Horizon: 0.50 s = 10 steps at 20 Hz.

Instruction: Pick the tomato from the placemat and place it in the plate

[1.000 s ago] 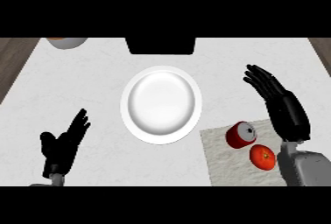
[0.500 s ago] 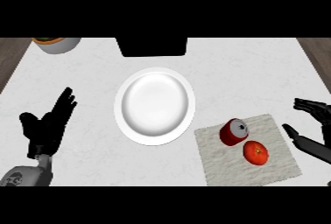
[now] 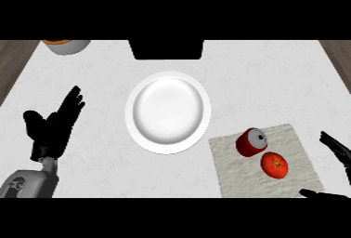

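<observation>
Right hand (image 3: pixel 337 149) spread open at frame's right edge, beside tomato (image 3: pixel 274 165) on placemat (image 3: pixel 296 139). Left hand (image 3: pixel 53 124) open, resting at left. Plate (image 3: pixel 168 112) at center.

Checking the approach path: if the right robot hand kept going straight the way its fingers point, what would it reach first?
The right robot hand, open at the right edge, points left toward the placemat. It would likely meet the tomato first, the red can lying just beyond; height is unclear.

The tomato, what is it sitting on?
The tomato sits on a pale placemat, right beside a red can lying on its side. The placemat lies flat on the white counter. The patch of mat directly under the tomato is hidden.
</observation>
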{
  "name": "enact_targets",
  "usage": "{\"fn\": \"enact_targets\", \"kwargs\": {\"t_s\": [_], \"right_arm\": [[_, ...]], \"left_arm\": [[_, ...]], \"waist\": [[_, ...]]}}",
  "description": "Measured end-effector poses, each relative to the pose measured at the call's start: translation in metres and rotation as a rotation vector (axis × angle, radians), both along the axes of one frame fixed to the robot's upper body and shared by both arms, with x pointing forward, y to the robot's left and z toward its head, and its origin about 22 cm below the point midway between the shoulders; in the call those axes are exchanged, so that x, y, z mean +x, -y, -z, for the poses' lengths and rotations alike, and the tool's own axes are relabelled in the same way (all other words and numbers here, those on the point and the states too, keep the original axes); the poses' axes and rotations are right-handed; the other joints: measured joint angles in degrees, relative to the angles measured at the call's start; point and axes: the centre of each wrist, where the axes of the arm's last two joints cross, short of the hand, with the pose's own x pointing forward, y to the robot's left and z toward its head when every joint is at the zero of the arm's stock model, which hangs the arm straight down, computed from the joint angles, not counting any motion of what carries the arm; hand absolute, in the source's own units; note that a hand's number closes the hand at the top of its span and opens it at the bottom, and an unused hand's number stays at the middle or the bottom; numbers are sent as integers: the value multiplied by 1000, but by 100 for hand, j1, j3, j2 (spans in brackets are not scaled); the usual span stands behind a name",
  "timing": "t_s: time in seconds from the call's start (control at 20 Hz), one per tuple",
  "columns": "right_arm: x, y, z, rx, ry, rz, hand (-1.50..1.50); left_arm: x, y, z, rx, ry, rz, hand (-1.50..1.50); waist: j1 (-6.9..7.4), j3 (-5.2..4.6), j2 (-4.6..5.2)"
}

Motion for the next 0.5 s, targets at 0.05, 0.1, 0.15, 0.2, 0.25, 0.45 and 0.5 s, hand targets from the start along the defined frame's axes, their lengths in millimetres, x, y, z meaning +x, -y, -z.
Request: {"fn": "enact_targets", "kwargs": {"t_s": [0.05, 0.1, 0.15, 0.2, 0.25, 0.45, 0.5], "right_arm": [[-2, 2, -3, -30, -12, -11, -150], [-5, 2, -6, -59, -22, -20, -150], [-4, 2, -6, -83, -33, -27, -150], [-4, 1, -9, -99, -43, -30, -150], [0, 3, -16, -117, -48, -31, -150], [2, -2, -32, -185, -107, -68, -150], [4, -4, -34, -201, -131, -75, -150]], "left_arm": [[1, 4, -3, -1, -2, 1, 0], [0, 2, -2, -1, -2, 1, 0], [3, 4, -3, 1, -2, 0, 0], [4, 3, -4, 2, -2, 1, 0], [4, 2, -1, 3, 3, 1, 0], [9, 5, -1, 3, -1, 4, 0], [6, 6, 2, 2, -2, 5, 0]], "waist": [[3, 0, -2], [0, -2, -4], [3, -4, -4], [3, -3, -3], [6, -3, -3], [0, -7, -4], [8, -8, -5]]}}
